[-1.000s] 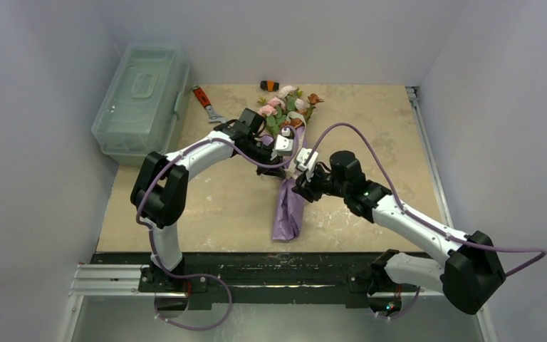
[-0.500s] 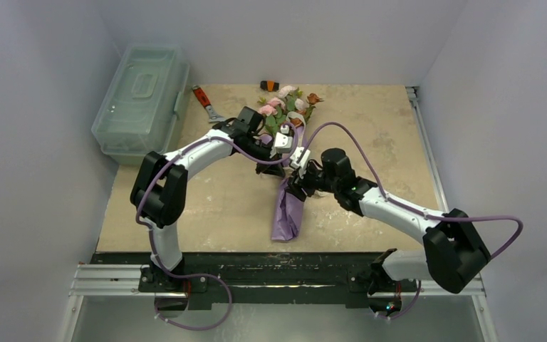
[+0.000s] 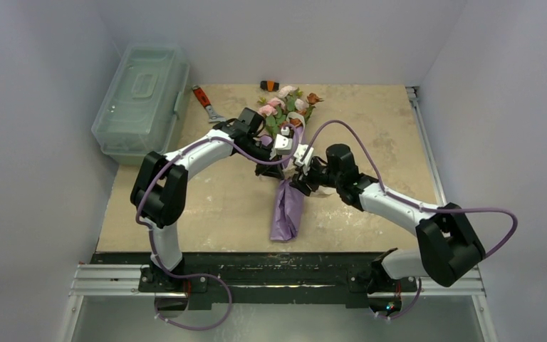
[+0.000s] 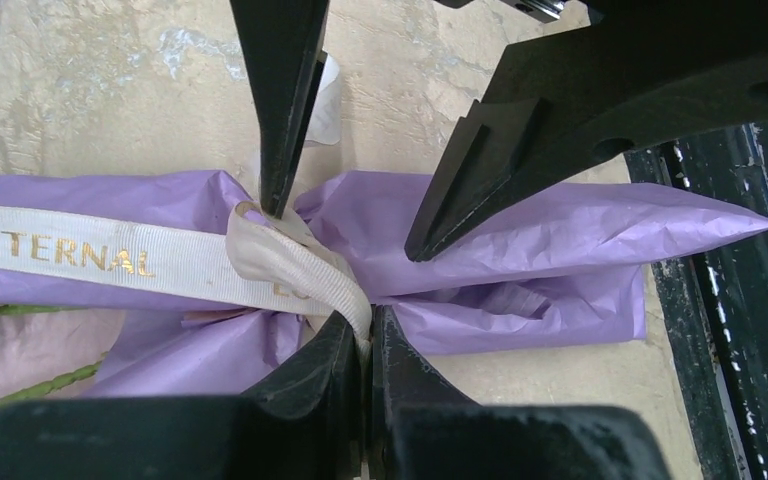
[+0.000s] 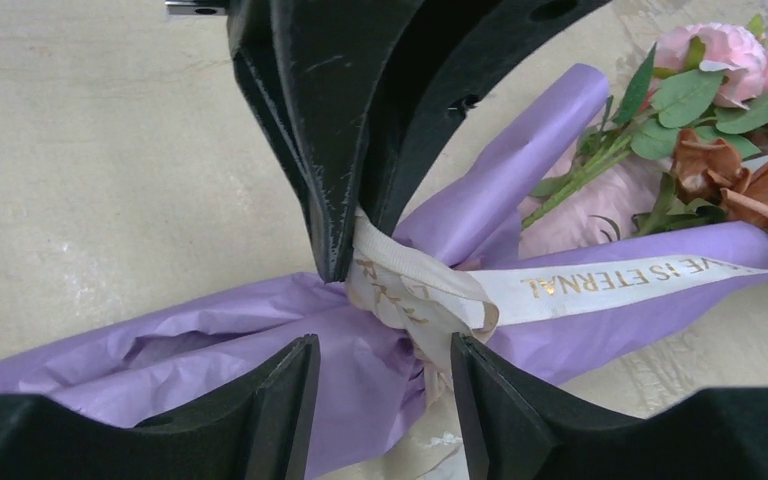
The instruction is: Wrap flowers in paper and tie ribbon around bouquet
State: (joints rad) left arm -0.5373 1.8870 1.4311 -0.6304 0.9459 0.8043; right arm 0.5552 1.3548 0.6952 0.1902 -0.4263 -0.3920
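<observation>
The bouquet lies in the middle of the table, with pink, white and orange-brown flowers (image 3: 288, 103) at the far end. Lilac-purple paper (image 3: 288, 210) is rolled round the stems. A cream ribbon (image 4: 90, 255) with gold lettering crosses the paper and bunches into a knot. My left gripper (image 4: 365, 335) is shut on a loop of that ribbon right at the knot. My right gripper (image 5: 380, 345) is open, its fingers (image 5: 295, 400) straddling the paper (image 5: 210, 330) and the ribbon (image 5: 600, 280) knot from the opposite side. The blooms (image 5: 730, 60) show at the upper right of the right wrist view.
A clear plastic toolbox (image 3: 142, 100) stands at the far left. A red-handled scraper (image 3: 205, 102) lies beside it, and a small orange-and-black object (image 3: 269, 85) sits behind the blooms. The metal rail (image 3: 256, 274) runs along the near edge.
My right arm has swung further in toward the knot and its jaws have opened wider. The left gripper has kept its hold on the ribbon without moving.
</observation>
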